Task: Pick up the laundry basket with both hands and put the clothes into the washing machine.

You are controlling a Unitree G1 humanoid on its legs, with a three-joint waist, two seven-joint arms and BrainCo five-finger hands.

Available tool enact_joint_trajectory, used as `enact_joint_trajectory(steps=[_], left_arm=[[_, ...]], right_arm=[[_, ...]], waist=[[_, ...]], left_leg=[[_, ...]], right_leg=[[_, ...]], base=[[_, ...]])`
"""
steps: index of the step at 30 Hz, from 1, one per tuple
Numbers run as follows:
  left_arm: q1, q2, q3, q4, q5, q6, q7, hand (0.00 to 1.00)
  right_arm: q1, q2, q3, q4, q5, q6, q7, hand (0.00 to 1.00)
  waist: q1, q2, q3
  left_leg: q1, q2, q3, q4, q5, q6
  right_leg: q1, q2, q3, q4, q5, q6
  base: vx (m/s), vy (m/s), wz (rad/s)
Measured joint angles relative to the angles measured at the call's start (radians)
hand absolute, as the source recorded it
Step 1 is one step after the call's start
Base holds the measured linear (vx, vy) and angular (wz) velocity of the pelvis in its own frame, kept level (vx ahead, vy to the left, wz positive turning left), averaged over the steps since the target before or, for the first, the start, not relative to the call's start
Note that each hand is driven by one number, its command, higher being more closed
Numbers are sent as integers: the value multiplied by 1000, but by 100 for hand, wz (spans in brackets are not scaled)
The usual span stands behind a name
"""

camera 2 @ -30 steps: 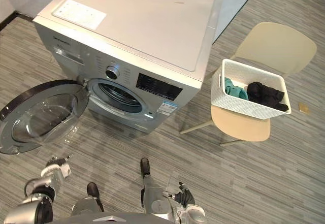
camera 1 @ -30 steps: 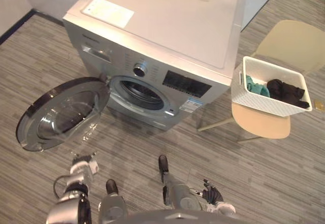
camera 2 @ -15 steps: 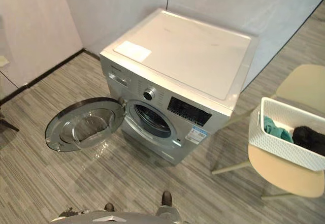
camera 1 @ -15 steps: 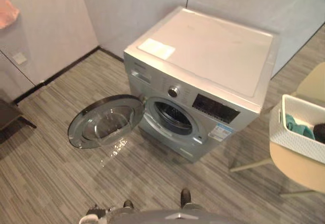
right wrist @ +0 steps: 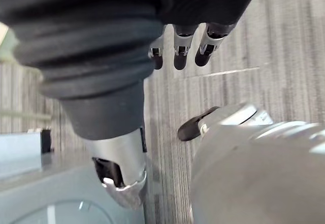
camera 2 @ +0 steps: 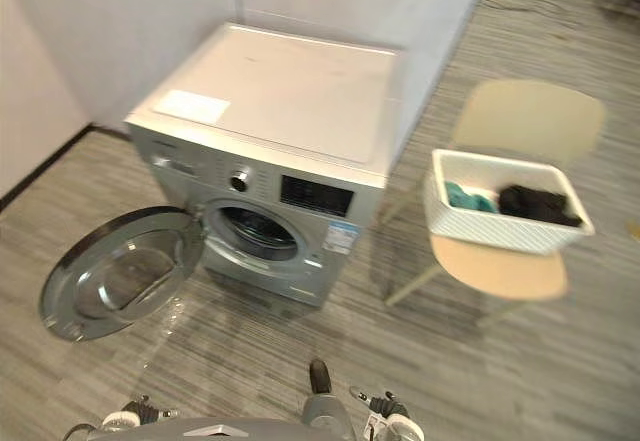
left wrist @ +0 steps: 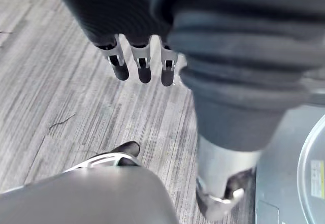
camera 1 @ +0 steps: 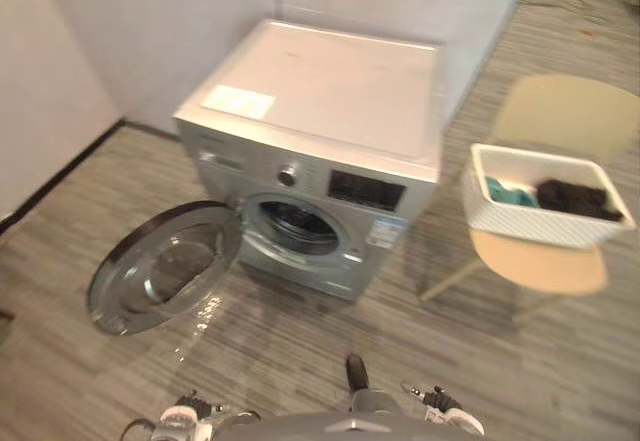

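A white laundry basket [camera 1: 540,216] sits on the seat of a beige chair [camera 1: 560,111], to the right of the washing machine [camera 1: 330,101]. Inside it lie a teal cloth [camera 1: 508,194] and a dark cloth [camera 1: 575,198]. The machine's round door [camera 1: 165,276] is swung wide to the left, and its drum mouth [camera 1: 297,229] is uncovered. My left hand [left wrist: 144,64] hangs low by my side with relaxed fingers and holds nothing. My right hand [right wrist: 182,51] hangs the same way on the other side, far from the basket.
Grey striped plank floor [camera 1: 300,341] lies between me and the machine. Pale walls [camera 1: 150,31] stand behind and to the left of the machine. The open door reaches out over the floor at front left.
The camera has swung right and down, so the whole basket and chair are in view again. The machine, basket and chair stand where they were; both hands stay low.
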Motion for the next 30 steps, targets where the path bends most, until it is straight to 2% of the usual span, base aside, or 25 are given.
enact_joint_trajectory(steps=[1, 2, 3, 5, 7, 8, 9, 11, 12, 13, 15, 16, 17, 19, 21, 22, 23, 24, 25, 27, 29, 30], left_arm=[[-18, 1, 13, -5, -1, -3, 1, 0], [-23, 6, 12, -11, -1, -2, 1, 0], [-32, 20, 13, -32, -1, -2, 1, 0], [-37, 39, 8, -42, -1, -3, 0, 0], [-38, 37, 7, -42, -10, -2, -1, 0], [-37, 37, 8, -40, -10, 0, -1, 0], [-38, 40, 8, -40, -12, 0, -1, 0], [-61, 51, -2, -39, -12, -2, -1, 0], [-66, 50, -2, -37, -12, -4, -1, 0], [-65, 50, 2, -37, -11, -7, -1, 0], [-63, 28, 6, -18, -9, -3, -1, 0], [-55, 4, 9, -12, -9, 0, -5, 0], [-56, -3, 9, -10, -9, 0, -7, 0], [-37, 1, 16, -5, -9, 5, -9, 0], [-27, 0, 31, -15, -8, 7, -7, 0], [-15, 1, 35, -23, -8, 7, -5, 0], [-11, -4, 41, -23, -10, 6, -3, 0], [-3, -20, 67, -29, -26, 3, 4, 0], [11, -38, 92, -36, -54, 1, 10, 0], [32, -60, 102, -43, -80, -1, 17, 0], [39, -75, 115, -51, -91, -1, 22, 0], [39, -80, 128, -67, -92, -2, 22, 0]], right_arm=[[-30, -10, -14, 30, -3, -1, -2, 0], [-43, -10, -17, 54, -5, 4, -1, 0], [-45, -9, -31, 87, -18, 16, -2, 0], [-14, -12, -85, 149, -40, 22, -3, 0], [4, -18, -134, 183, -61, 32, -3, 0], [-1, -16, -170, 208, -61, 43, -2, 0], [-4, -11, -210, 236, -61, 51, -1, 0], [-2, 3, -296, 248, -62, 61, -1, 0], [-6, 6, -322, 254, -62, 62, -1, 0], [-16, 11, -352, 263, -63, 62, 0, 0], [-22, 16, -374, 261, -70, 62, -1, 0], [-20, 16, -388, 258, -67, 61, -2, 0], [-22, 18, -388, 256, -65, 61, -4, 0], [-28, 33, -353, 234, -34, 45, -10, 0], [-38, 25, -329, 224, -20, 33, -17, 0], [-45, 18, -302, 215, -21, 25, -23, 0], [-47, 10, -296, 208, -22, 20, -24, 0], [-51, -8, -276, 197, -23, 18, -30, 0], [-57, -25, -254, 189, -26, 17, -37, 0], [-59, -43, -217, 187, -34, 14, -38, 0], [-31, -30, -147, 154, -62, 21, -35, 0], [-15, -18, -117, 142, -64, 20, -35, 0]], waist=[[19, 33, 22], [19, 41, 28], [13, 43, 34], [12, 30, 37], [15, 25, 38], [15, 25, 38], [16, 18, 34], [13, -7, 34], [17, -18, 36], [20, -18, 49], [12, -13, 65], [12, 12, 63], [12, 20, 65], [23, 31, 70], [42, 45, 78], [47, 52, 90], [52, 56, 97], [67, 60, 107], [77, 73, 112], [88, 93, 115], [91, 109, 113], [93, 106, 111]], left_leg=[[8, 32, 109, -34, 21, 56], [-2, 59, 139, -26, 21, 55], [-1, 93, 166, -22, 28, 53], [14, 100, 195, -27, 43, 50], [14, 88, 239, -27, 45, 54], [-2, 83, 265, -22, 51, 57], [-25, 73, 274, -22, 66, 52], [-67, 51, 270, -22, 101, 45], [-70, 48, 270, -23, 112, 40], [-70, 51, 264, -25, 135, 28], [-69, 71, 231, -29, 174, 11], [-67, 105, 180, -36, 201, -9], [-68, 129, 168, -31, 206, -15], [-114, 251, 130, 86, 192, -43], [-134, 327, 117, 167, 172, -40], [-140, 344, 68, 202, 163, -40], [-145, 340, 10, 217, 150, -40], [-157, 310, -120, 241, 110, -60], [-155, 252, -229, 259, 58, -89], [-147, 187, -308, 258, -5, -103], [-136, 154, -296, 223, -14, -99], [-134, 147, -291, 229, -10, -101]], right_leg=[[-52, 8, -169, 84, -90, 108], [-88, 3, -249, 203, -104, 151], [-103, -5, -347, 407, -157, 217], [-17, -39, -368, 510, -222, 287], [67, -100, -377, 500, -250, 334], [104, -143, -404, 465, -249, 338], [134, -166, -417, 396, -228, 366], [203, -179, -423, 246, -150, 412], [226, -178, -438, 202, -160, 426], [259, -166, -459, 144, -183, 437], [292, -140, -492, 124, -227, 468], [296, -101, -507, 136, -235, 445], [306, -78, -513, 134, -233, 433], [327, 14, -530, 112, -227, 389], [328, 68, -500, 114, -227, 361], [331, 90, -470, 118, -230, 346], [330, 98, -448, 121, -231, 340], [323, 104, -403, 127, -234, 328], [314, 101, -352, 138, -230, 320], [288, 95, -289, 158, -230, 321], [261, 85, -255, 181, -241, 322], [252, 77, -250, 194, -244, 320]], base=[[-198, 141, -227], [-148, 86, -189], [-37, 34, -100], [5, 29, -74], [-51, -27, -77], [-119, -143, -87], [-127, -185, -69], [-144, -265, -13], [-195, -360, 10], [-178, -306, 4], [-282, -405, 27], [-269, -359, 38], [-208, -277, 33], [-202, -272, 7], [-155, -193, -39], [-130, -151, -52], [-126, -104, -73], [-48, 31, -100], [-32, 73, -106], [-16, 123, -91], [41, 80, -43], [104, 99, -4]])
